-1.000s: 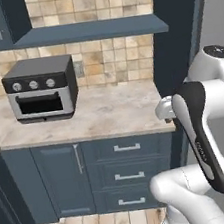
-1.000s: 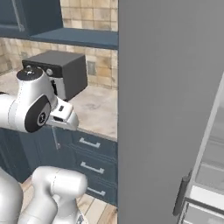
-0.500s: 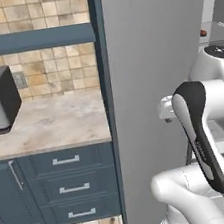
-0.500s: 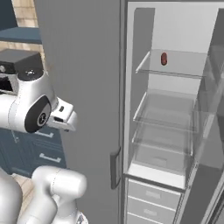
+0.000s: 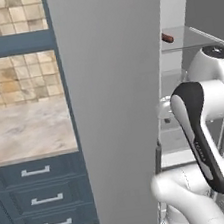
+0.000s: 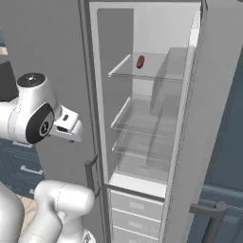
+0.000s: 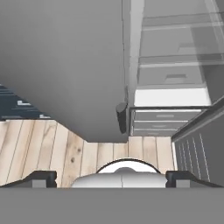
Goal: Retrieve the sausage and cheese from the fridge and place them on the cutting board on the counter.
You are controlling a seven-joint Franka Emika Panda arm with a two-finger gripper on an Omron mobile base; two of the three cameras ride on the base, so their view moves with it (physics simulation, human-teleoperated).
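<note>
So I'm parked at the fridge [image 6: 61, 57], one door swung open. The sausage [image 6: 140, 61] sits on the top glass shelf [image 6: 152, 71] (way at the back). My gripper [image 7: 111, 177] is spread wide, holding nothing.

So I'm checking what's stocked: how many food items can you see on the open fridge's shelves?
1: the sausage lies on the top glass shelf of the fridge. The shelves below look bare; the cheese may be hidden by the door.

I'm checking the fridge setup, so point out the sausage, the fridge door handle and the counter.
sausage [image 6: 140, 62], right base view, middle of its body.
fridge door handle [image 6: 90, 174], right base view, its lower part.
counter [image 5: 26, 131], left base view, bare stone top.
</note>
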